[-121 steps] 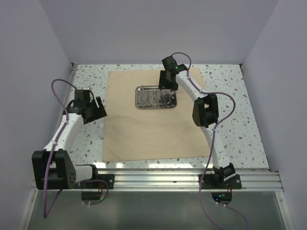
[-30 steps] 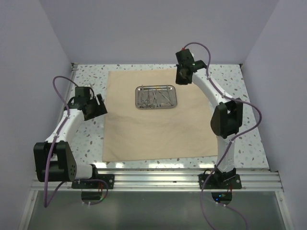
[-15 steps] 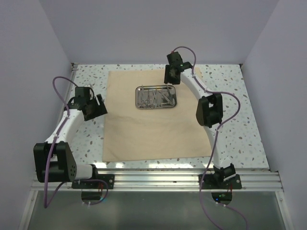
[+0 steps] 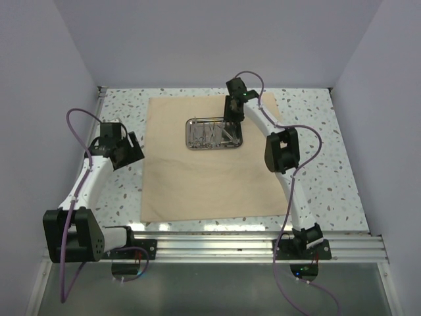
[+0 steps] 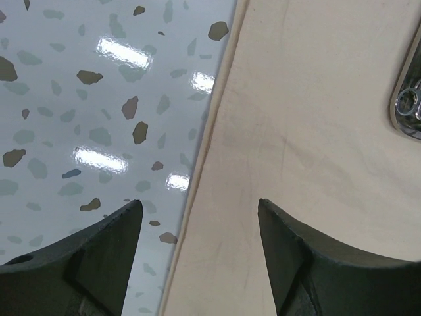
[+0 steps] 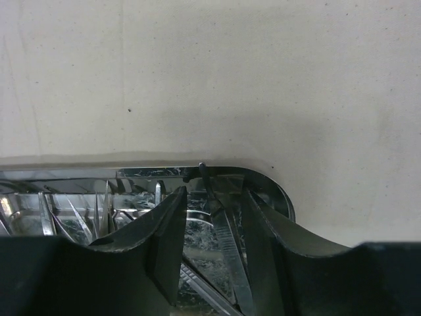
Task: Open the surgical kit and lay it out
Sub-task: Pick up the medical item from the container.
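Observation:
The tan cloth wrap lies spread flat as a large sheet on the table. The shiny steel tray sits on its far half and holds several thin silver instruments. My right gripper is lowered into the tray's right end. In the right wrist view the gripper has its jaws apart on either side of silver tweezers, not closed on them, inside the tray. My left gripper is open and empty over the cloth's left edge. A tray corner shows at that view's right.
The speckled white tabletop surrounds the cloth. Purple walls close in the left, back and right. An aluminium rail with the arm bases runs along the near edge. Other instrument tips lie to the left of my right fingers.
My right gripper was up behind the tray's right end a second ago; it has swung left and come down into the tray's right end. The left gripper shifted slightly left.

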Controlling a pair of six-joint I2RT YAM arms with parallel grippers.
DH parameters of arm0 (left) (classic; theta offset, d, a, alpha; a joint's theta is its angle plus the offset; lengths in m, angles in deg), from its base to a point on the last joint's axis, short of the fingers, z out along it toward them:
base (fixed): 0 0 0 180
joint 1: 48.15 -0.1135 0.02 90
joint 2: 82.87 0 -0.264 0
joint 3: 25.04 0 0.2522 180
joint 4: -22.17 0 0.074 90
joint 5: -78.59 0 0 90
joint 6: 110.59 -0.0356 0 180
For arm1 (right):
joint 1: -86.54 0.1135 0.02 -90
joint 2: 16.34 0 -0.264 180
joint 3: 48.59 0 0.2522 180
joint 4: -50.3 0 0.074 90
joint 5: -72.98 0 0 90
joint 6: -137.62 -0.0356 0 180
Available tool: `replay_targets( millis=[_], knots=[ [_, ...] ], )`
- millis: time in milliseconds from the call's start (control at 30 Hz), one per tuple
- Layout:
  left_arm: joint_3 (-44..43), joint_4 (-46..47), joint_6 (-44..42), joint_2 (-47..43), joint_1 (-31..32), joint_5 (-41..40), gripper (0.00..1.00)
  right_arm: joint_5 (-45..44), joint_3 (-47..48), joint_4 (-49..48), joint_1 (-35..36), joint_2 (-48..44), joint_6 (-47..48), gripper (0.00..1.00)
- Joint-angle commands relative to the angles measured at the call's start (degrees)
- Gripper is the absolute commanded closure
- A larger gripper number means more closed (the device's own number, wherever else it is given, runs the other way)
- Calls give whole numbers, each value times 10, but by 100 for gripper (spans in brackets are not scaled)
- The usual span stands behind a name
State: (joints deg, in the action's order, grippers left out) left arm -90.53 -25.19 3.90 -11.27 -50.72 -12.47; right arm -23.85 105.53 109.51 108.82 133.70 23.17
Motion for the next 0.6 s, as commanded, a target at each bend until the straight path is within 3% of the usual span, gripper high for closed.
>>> replay_targets(
  millis=[0, 400, 567],
  knots=[
    [3, -6, 6, -11, -4, -17, 25, -7, 27, 2, 0, 14, 0, 58],
    [0, 22, -13, 27, -4, -7, 25, -100, -29, 52, 29, 18, 46, 73],
    [7, 34, -24, 36, -5, 4, 25, -98, 1, 98, 41, 56, 41, 87]
  ],
)
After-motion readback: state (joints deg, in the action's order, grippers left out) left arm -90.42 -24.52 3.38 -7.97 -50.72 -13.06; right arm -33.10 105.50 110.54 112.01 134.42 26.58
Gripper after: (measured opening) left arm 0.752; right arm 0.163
